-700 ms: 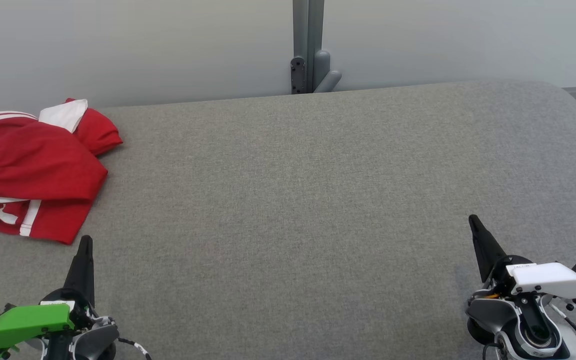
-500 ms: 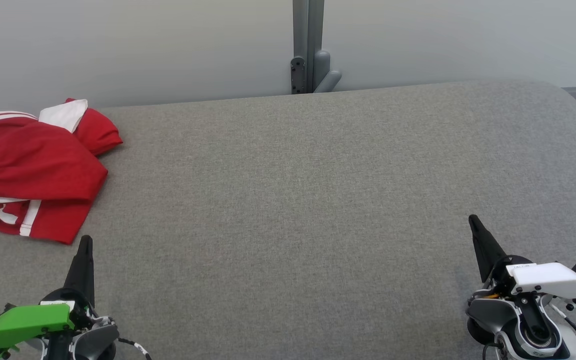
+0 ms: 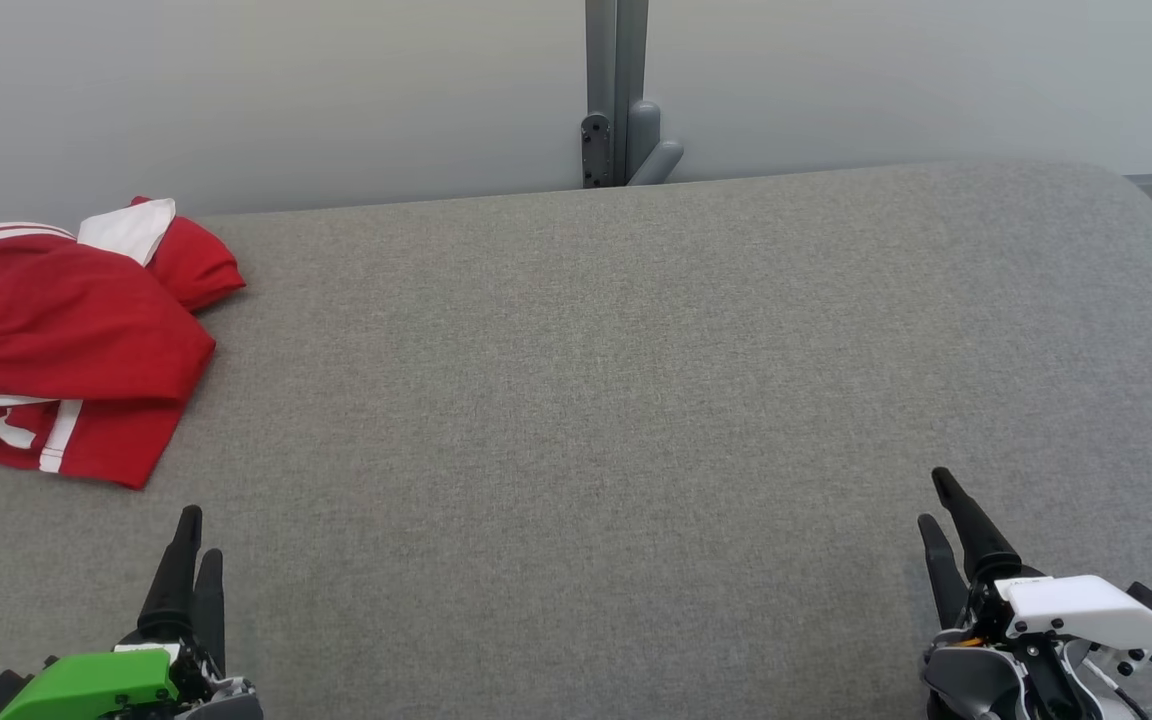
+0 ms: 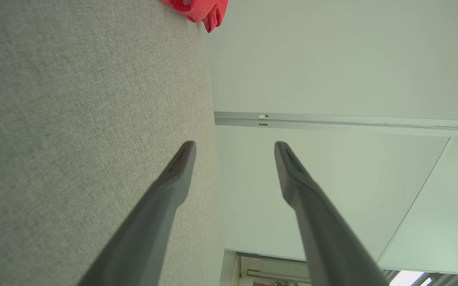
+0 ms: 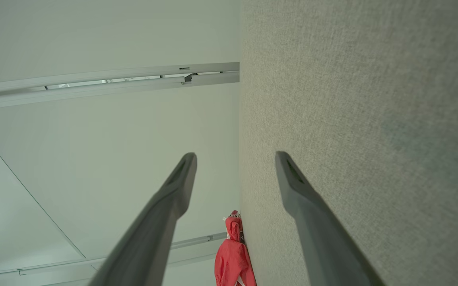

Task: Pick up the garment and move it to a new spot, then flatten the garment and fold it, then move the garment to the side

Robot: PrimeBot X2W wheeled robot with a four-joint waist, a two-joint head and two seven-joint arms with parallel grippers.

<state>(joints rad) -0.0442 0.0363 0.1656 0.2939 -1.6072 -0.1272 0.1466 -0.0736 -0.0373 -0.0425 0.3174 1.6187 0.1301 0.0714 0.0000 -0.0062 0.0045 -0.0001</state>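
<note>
step: first, we judge it still to do | garment [image 3: 66,340] bunched up, far left on desk [image 3: 586,400] | left fingers [image 4: 175,178] apart, empty | right fingers [image 5: 177,182] apart, empty | next: we pick it up, else regrasp its near edge

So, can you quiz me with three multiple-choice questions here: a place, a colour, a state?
1. Where is the red garment? A) far left of the grey padded surface B) its centre C) its right edge
2. Its stripes are: A) blue B) white C) black
3. The left gripper and right gripper are: A) both open, empty B) both shut on cloth C) one open, one shut
Answers: 1 A, it lies far left; 2 B, white bands edge the red; 3 A, wrist views show both spread wide, nothing between.
</note>
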